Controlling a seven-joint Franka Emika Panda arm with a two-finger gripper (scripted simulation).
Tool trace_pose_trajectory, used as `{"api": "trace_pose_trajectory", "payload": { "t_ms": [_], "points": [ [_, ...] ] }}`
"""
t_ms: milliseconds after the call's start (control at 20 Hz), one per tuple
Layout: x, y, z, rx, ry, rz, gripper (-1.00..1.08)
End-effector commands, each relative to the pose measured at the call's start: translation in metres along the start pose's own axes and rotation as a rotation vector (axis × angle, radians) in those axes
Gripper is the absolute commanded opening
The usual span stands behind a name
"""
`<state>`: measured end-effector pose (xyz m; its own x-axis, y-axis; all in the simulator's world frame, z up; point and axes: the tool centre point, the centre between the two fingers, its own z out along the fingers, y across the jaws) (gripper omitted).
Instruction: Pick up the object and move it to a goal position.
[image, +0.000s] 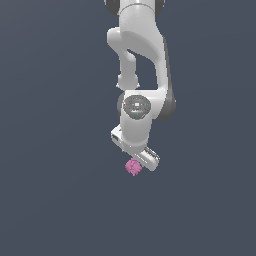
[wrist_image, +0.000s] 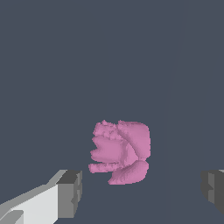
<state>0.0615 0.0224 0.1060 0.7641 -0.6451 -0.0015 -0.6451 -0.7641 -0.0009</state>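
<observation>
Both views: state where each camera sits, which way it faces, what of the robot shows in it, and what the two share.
Exterior view: off the arm, exact position unknown; it looks at the white Panda arm reaching down toward the pink object, with the gripper just above it.
Wrist view: on the wrist, looking along the gripper at the pink object; both grey fingertips show, spread apart and not touching it.
Shared: the pink object, the gripper and the plain dark grey background.
</observation>
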Motion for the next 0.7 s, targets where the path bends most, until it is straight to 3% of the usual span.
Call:
{"api": "trace_pose_trajectory", "payload": {
  "t_ms": [0, 650],
  "points": [
    [0.001, -0.004, 0.005, 0.0, 0.001, 0.048, 1.0],
    [0.003, -0.011, 0.015, -0.001, 0.001, 0.138, 1.0]
  ]
}}
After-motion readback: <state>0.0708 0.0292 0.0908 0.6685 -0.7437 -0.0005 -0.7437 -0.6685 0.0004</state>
